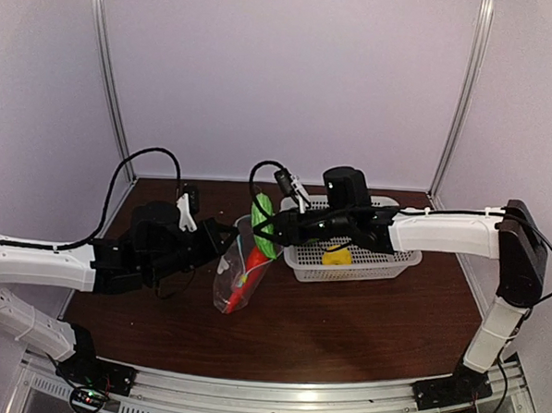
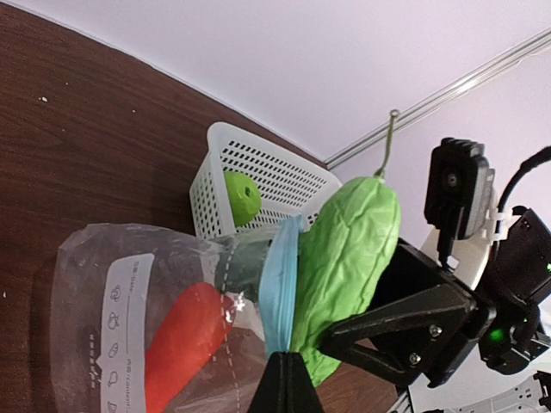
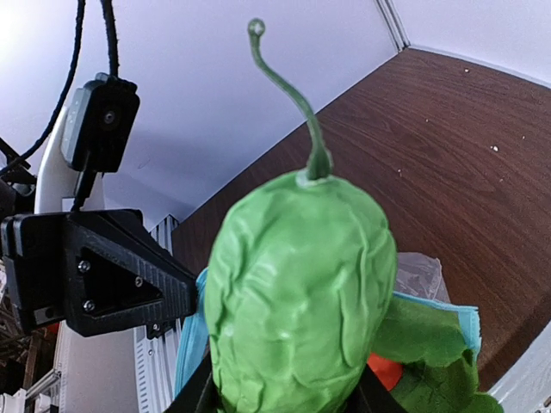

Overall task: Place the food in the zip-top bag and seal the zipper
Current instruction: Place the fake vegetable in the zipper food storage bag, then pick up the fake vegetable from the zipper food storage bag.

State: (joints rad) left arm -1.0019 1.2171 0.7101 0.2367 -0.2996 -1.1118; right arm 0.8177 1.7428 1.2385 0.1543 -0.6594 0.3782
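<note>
Red shows through the clear bag already: the carrot is inside, so I judge one piece of four done. My left gripper is pinched on the bag's mouth edge, by the teal zipper, and holds the bag upright over the table. My right gripper is clamped on the long green vegetable — stem up, right at the mouth, its lower end beside the zipper strip, though I cannot tell whether it is inside yet. The apple and lemon sit in the white basket. Left to do: release this one, fetch those two, then seal.
</note>
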